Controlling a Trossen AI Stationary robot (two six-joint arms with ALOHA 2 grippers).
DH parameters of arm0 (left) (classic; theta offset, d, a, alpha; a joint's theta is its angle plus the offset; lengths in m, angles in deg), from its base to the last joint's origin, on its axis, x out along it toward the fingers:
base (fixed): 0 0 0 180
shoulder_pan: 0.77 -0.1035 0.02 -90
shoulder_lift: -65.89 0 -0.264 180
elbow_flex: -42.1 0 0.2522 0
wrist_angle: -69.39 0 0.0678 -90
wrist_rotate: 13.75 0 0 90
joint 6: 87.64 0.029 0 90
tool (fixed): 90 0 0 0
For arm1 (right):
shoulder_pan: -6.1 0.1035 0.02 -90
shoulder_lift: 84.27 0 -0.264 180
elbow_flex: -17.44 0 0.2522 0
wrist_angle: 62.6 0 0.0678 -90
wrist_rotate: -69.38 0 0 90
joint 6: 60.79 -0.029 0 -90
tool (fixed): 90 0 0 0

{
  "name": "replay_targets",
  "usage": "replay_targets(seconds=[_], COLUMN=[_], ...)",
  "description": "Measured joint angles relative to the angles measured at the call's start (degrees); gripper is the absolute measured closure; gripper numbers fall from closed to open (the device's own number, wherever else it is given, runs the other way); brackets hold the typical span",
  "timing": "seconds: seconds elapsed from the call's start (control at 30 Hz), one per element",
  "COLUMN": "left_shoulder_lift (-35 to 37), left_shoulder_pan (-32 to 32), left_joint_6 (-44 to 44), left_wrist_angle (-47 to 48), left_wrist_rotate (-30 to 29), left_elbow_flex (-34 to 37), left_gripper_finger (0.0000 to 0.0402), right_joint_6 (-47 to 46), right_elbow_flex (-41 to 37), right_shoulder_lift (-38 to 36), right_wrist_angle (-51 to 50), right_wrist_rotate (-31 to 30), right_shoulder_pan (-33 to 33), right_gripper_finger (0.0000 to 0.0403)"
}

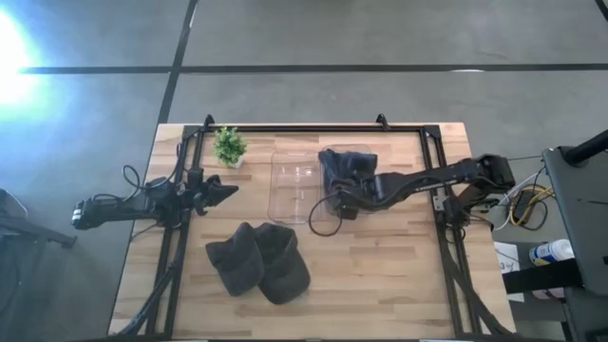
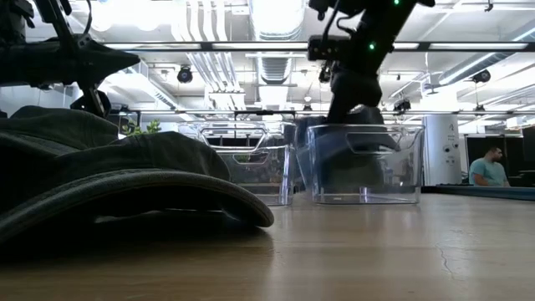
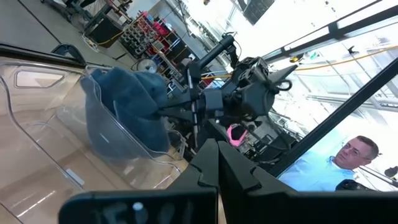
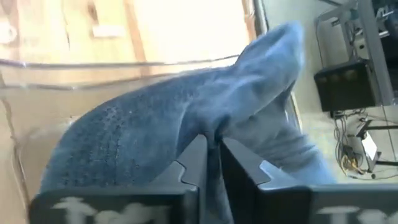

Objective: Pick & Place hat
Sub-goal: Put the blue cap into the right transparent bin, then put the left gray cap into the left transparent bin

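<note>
A dark blue hat (image 1: 348, 163) sits in a clear plastic bin (image 1: 367, 152) at the middle of the table; the low view shows this hat (image 2: 351, 159) inside the bin's walls (image 2: 401, 167). My right gripper (image 4: 213, 157) reaches in from the right and is shut on its cloth. Two dark grey hats (image 1: 258, 261) lie flat near the table's near edge, and they fill the left of the low view (image 2: 117, 180). My left gripper (image 1: 231, 190) waits shut above the table's left side, touching nothing. My right gripper pinches a raised fold of the blue hat's cloth (image 4: 214, 134) between its two fingers (image 4: 193, 163). It comes from above, slanting in from the table's right. The rest of the hat lies bunched in the bin below the fingers (image 2: 355, 100).
A second clear bin (image 1: 293, 185) stands empty just left of the one with the hat. A small green plant (image 1: 229, 145) stands at the far left. A black frame rail (image 1: 313, 128) runs along the far edge. A person (image 2: 485, 167) sits beyond the table.
</note>
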Motion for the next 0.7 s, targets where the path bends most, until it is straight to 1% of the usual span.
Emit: replay_targets(seconds=[0.2, 0.33, 0.53, 0.6, 0.7], left_shoulder_lift=[0.0, 0.0, 0.0, 0.0, 0.0], left_shoulder_pan=[0.0, 0.0, 0.0, 0.0, 0.0], left_joint_6=[0.0, 0.0, 0.3, 0.3, 0.3], left_wrist_angle=[-0.4, -0.4, -0.4, -0.4, -0.4], left_wrist_rotate=[0.0, 0.1, 0.4, 0.8, 2.2], left_elbow_flex=[0.0, 0.0, 0.0, 0.0, 0.0], left_gripper_finger=[0.0401, 0.0401, 0.0401, 0.0401, 0.0401], right_joint_6=[0.8, 1.3, 2.7, 3.5, 3.3], right_elbow_flex=[1.0, 0.9, 2.3, 4.7, 11.3], right_shoulder_lift=[-1.4, -1.5, -1.5, -1.8, -2.4], right_wrist_angle=[1.0, 0.8, 0.2, -1.9, -8.7], right_wrist_rotate=[0.0, -0.1, -0.2, -0.5, -0.5], right_shoulder_pan=[-0.9, -1.3, -1.4, -0.9, 0.1], right_gripper_finger=[0.0296, 0.0265, 0.0247, 0.0246, 0.0245])
